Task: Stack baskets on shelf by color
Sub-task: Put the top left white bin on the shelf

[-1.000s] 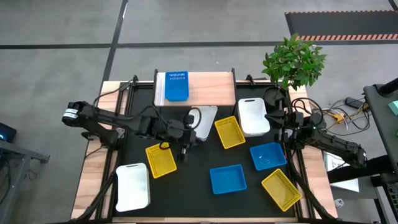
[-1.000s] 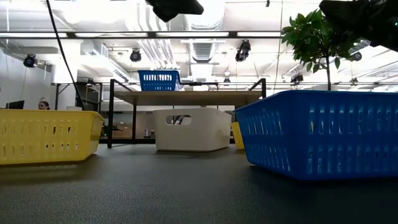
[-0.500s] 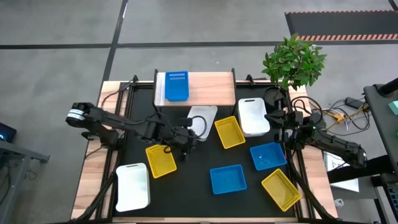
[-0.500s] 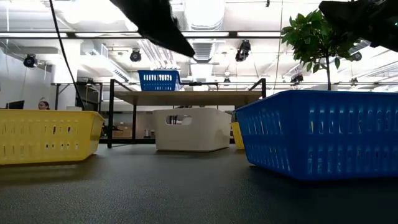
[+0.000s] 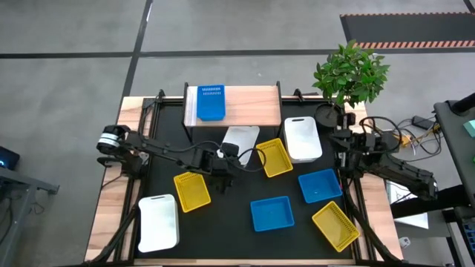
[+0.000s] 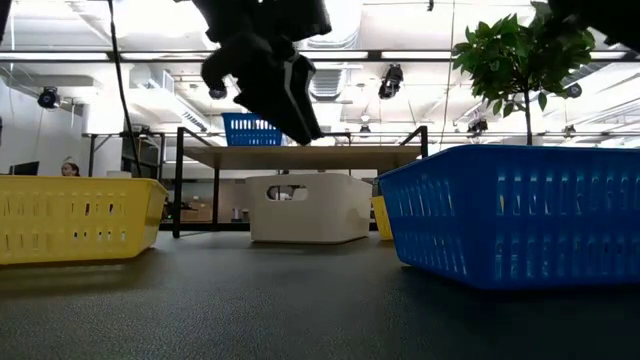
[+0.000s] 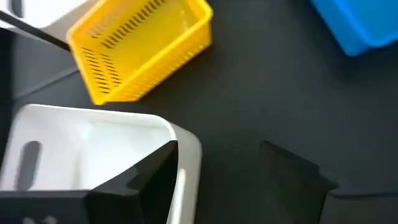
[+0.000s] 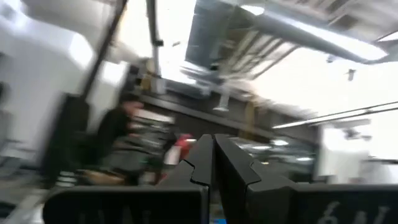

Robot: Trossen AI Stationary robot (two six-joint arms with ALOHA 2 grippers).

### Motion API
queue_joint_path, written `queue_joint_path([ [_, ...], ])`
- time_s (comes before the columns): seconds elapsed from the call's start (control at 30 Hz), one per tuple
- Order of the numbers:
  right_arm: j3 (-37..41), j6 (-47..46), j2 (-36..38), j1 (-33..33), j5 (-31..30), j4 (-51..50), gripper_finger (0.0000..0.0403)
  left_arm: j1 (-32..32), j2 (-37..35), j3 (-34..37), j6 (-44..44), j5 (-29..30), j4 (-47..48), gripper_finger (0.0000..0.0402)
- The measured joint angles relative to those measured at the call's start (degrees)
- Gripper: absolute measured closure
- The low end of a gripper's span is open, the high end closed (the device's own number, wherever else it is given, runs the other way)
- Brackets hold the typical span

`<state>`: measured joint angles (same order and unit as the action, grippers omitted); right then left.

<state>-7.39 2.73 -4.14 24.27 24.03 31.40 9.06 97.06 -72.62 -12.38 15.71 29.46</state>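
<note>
Left gripper (image 5: 223, 167): descended within the last second, fingers spread, still above the white perforated plastic basket's (image 7: 93, 155) rim by the wooden-topped shelf (image 5: 249, 106). Pickup pending. Right gripper (image 8: 212, 163): pressed together, moving.

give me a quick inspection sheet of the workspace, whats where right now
surface: black table top, wood strips at its sides
job's things: one blue basket on the shelf; eight baskets on the table, three white, three yellow, two blue
clutter: potted plant at the far right corner
grippers: left gripper open, above the white basket; right gripper shut, at the table's right edge
cables: bundle right of the table
surroundings: grey floor, workshop behind
</note>
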Motion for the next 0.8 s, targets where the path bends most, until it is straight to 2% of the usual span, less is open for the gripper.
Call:
queue_joint_path([
  [0.13, -0.4, -6.0, 0.0, 0.0, 7.6, -2.2, 0.0394, -0.6, 0.0, 1.3, -0.2, 3.9, 0.2, 0.0194],
  [0.2, -0.1, -8.8, 0.0, 0.0, 9.2, -2.8, 0.0394, -1.1, -0.1, 1.8, -0.5, 4.1, 0.1, 0.0194],
  [0.33, 0.2, -11.7, -0.1, 0.0, 9.4, -4.0, 0.0394, -1.9, 0.2, 2.2, -1.7, 4.2, 0.2, 0.0194],
  [0.6, 0.2, -11.1, -0.1, 0.0, 9.4, -7.3, 0.0394, -3.9, 0.4, 2.2, -2.4, 4.1, -1.0, 0.0194],
  [0.8, 0.2, -11.1, -0.1, 0.0, 9.4, -7.2, 0.0394, -4.8, 4.4, 2.4, -1.5, 2.8, -4.0, 0.0194],
])
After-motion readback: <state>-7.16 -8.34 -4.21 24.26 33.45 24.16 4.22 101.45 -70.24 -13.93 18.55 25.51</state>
